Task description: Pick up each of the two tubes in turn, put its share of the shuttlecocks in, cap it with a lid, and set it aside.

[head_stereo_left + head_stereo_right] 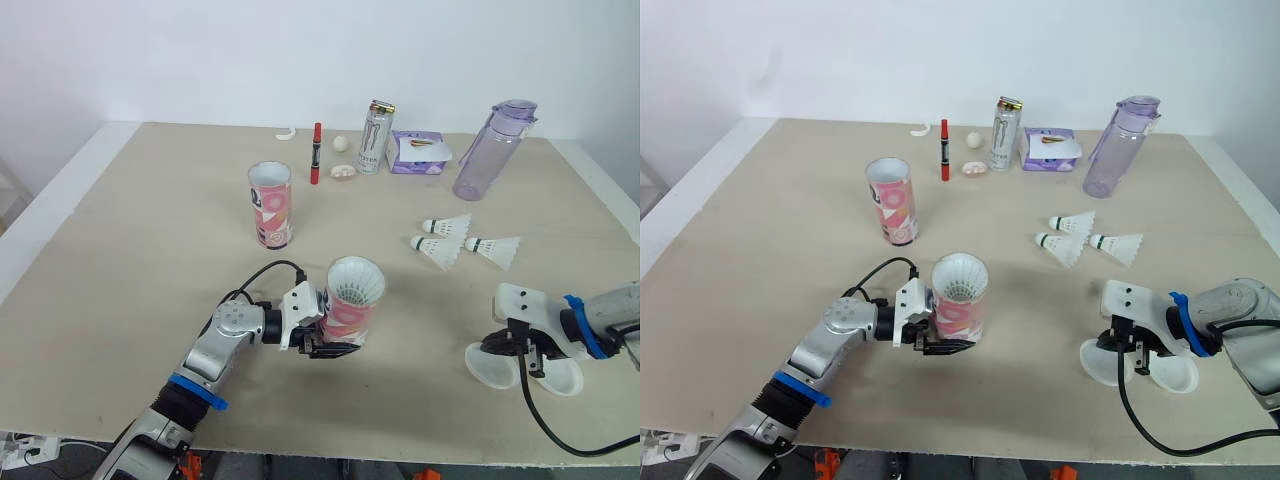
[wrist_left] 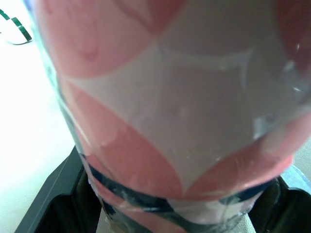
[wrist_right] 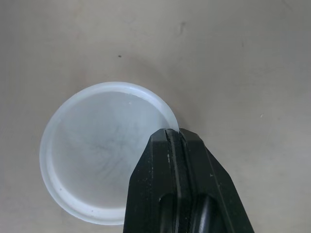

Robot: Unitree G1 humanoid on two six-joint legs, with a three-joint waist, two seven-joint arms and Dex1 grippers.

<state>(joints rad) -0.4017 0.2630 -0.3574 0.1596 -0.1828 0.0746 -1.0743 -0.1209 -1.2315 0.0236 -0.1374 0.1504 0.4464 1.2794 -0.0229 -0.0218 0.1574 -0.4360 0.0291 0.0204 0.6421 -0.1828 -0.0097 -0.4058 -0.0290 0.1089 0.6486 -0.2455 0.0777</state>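
Observation:
My left gripper (image 1: 326,346) is shut on a pink-and-white tube (image 1: 352,300), holding it upright on the table, with white shuttlecock feathers showing at its open mouth. Its black fingers (image 2: 48,199) flank the tube (image 2: 170,111) in the left wrist view. A second, matching tube (image 1: 270,204) stands upright farther back. Three loose shuttlecocks (image 1: 440,248) lie to the right. Two translucent lids (image 1: 492,366) (image 1: 562,378) lie at the front right. My right gripper (image 1: 516,352) is shut, with its fingertips (image 3: 171,138) pinching the rim of the nearer lid (image 3: 97,155).
At the back stand a drink can (image 1: 376,137), a purple water bottle (image 1: 490,150) and a tissue pack (image 1: 418,152). A red marker (image 1: 316,152), a small ball (image 1: 340,143) and other small items lie near them. The table's front edge (image 1: 400,445) is close below both grippers.

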